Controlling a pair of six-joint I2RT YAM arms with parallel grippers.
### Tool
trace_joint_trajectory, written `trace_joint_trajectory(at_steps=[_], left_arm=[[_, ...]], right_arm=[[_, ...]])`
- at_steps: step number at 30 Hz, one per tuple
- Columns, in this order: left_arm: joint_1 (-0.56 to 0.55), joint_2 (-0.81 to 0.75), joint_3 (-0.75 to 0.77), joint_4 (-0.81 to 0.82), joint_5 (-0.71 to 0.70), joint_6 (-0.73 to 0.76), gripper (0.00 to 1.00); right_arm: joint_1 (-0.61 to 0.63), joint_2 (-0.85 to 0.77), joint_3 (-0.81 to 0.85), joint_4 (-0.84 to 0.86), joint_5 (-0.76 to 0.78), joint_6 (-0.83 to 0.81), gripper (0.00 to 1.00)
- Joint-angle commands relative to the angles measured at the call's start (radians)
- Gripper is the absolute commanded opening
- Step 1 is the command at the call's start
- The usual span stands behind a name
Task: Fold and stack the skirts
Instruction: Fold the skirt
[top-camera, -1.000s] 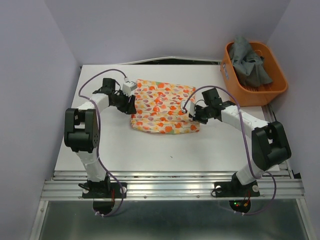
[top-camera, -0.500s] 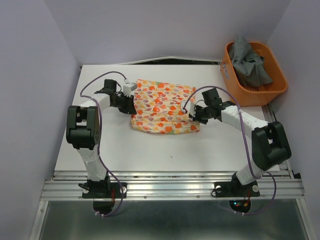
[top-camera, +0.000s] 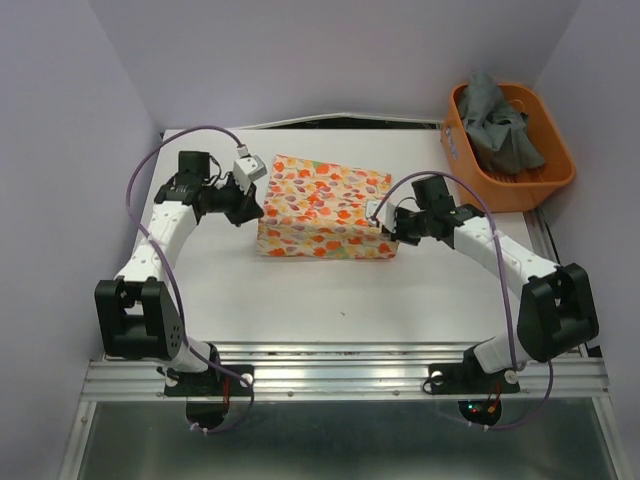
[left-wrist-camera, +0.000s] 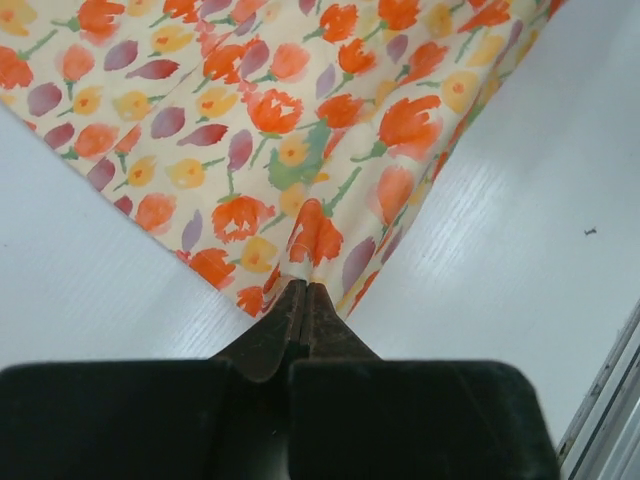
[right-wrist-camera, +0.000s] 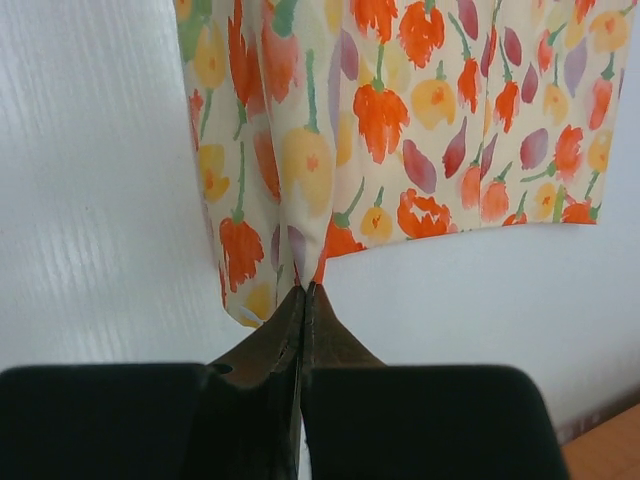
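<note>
Print skirt (top-camera: 322, 205) stretched between the two arms, mid-table.
Left gripper (left-wrist-camera: 305, 290) pinches its left edge; right gripper (right-wrist-camera: 305, 290) pinches its right near corner; long axis runs left-right, so the fold probably goes across it; two skirts, the grey skirt (top-camera: 505, 120) in the one basket (top-camera: 458, 150), nearer the right arm.

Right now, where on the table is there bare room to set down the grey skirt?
Widest free patch: the near strip of table, between the printed skirt and the front rail. Crowded: the skirt's two sides, where the left gripper and right gripper pinch it, and the far right corner by the orange basket.
</note>
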Motion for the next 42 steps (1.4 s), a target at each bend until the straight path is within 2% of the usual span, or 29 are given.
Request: trace_joint_trajectory(at_steps=[1, 3, 4, 7, 8, 10, 11, 14, 17, 18, 19, 20, 22, 25, 28, 29, 30, 33, 36, 39, 42], left_arm=[[0.004, -0.054, -0.107, -0.212, 0.013, 0.280, 0.00], [0.004, -0.086, -0.169, -0.287, 0.011, 0.412, 0.00], [0.004, -0.100, -0.194, -0.359, 0.005, 0.552, 0.06], [0.004, -0.169, -0.303, -0.453, -0.045, 0.774, 0.22], [0.004, -0.191, -0.331, -0.473, -0.058, 0.822, 0.28], [0.003, -0.263, -0.395, -0.523, -0.084, 0.911, 0.35], [0.003, -0.292, -0.412, -0.533, -0.107, 0.943, 0.43], [-0.008, -0.387, -0.452, -0.507, -0.139, 0.963, 0.59], [-0.023, -0.429, -0.455, -0.435, -0.148, 0.888, 0.71], [-0.034, -0.429, -0.452, -0.421, -0.153, 0.879, 0.81], [-0.075, -0.432, -0.454, -0.363, -0.165, 0.812, 0.90], [-0.103, -0.432, -0.454, -0.329, -0.196, 0.767, 0.91], [-0.195, -0.415, -0.452, -0.263, -0.228, 0.686, 0.91], [-0.272, -0.352, -0.426, -0.185, -0.262, 0.592, 0.81], [-0.280, -0.231, -0.357, -0.155, -0.231, 0.529, 0.64], [-0.281, -0.194, -0.337, -0.148, -0.199, 0.490, 0.54], [-0.284, -0.130, -0.319, -0.140, -0.185, 0.470, 0.50], [-0.318, -0.061, -0.270, -0.094, -0.179, 0.405, 0.47], [-0.365, 0.014, -0.279, -0.053, -0.254, 0.412, 0.47], [-0.428, 0.031, -0.334, -0.048, -0.341, 0.469, 0.48], [-0.497, 0.006, -0.421, -0.033, -0.436, 0.498, 0.49]], right_arm=[[0.005, -0.064, -0.020, -0.042, -0.027, -0.048, 0.01], [0.005, -0.093, -0.027, -0.091, -0.062, -0.080, 0.01], [0.005, -0.105, -0.033, -0.120, -0.074, -0.094, 0.01], [0.014, -0.159, -0.076, -0.168, -0.114, -0.157, 0.01], [0.025, -0.176, -0.092, -0.192, -0.125, -0.169, 0.01], [0.061, -0.234, -0.156, -0.220, -0.151, -0.224, 0.01], [0.077, -0.257, -0.187, -0.225, -0.153, -0.238, 0.01], [0.132, -0.351, -0.322, -0.194, -0.133, -0.294, 0.01], [0.158, -0.394, -0.403, -0.150, -0.108, -0.317, 0.04], [0.158, -0.395, -0.412, -0.145, -0.104, -0.317, 0.05], [0.167, -0.394, -0.417, -0.142, -0.101, -0.312, 0.12], [0.167, -0.388, -0.420, -0.133, -0.093, -0.312, 0.21], [0.167, -0.368, -0.423, -0.137, -0.072, -0.326, 0.50], [0.167, -0.356, -0.431, -0.142, -0.042, -0.327, 0.52], [0.167, -0.380, -0.432, -0.174, -0.050, -0.340, 0.54], [0.167, -0.391, -0.435, -0.203, -0.053, -0.352, 0.55], [0.167, -0.418, -0.438, -0.218, -0.058, -0.372, 0.60], [0.167, -0.467, -0.451, -0.237, -0.044, -0.352, 0.66], [0.167, -0.512, -0.439, -0.214, 0.031, -0.282, 0.70], [0.167, -0.511, -0.405, -0.194, 0.119, -0.148, 0.70], [0.167, -0.494, -0.385, -0.193, 0.201, -0.104, 0.69]])
